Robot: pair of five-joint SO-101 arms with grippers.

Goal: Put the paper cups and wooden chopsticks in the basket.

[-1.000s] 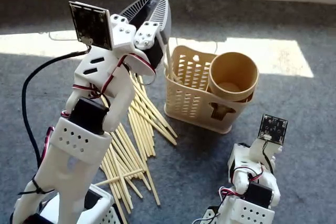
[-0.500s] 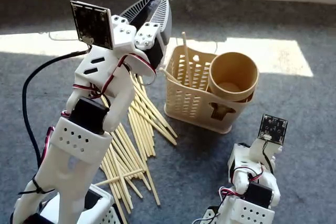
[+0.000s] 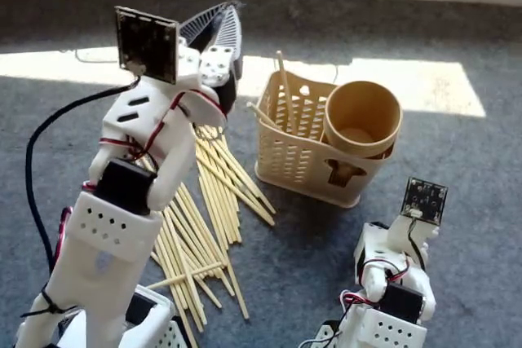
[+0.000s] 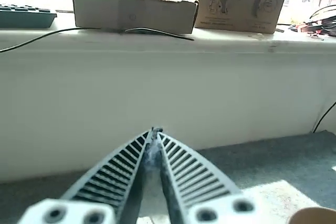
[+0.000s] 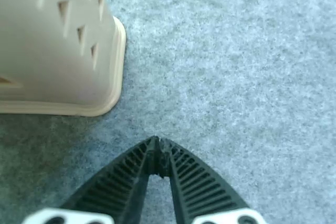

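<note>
My left hand (image 3: 232, 12), pressed together and empty, upper centre: dropping to the loose chopsticks (image 3: 214, 195) at centre left, I may clip the basket (image 3: 287, 154) and spill its leaning stick (image 3: 285, 91).

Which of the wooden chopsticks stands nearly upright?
The chopstick inside the basket, its tip rising above the rim next to the paper cup. The pile on the carpet lies flat.
</note>
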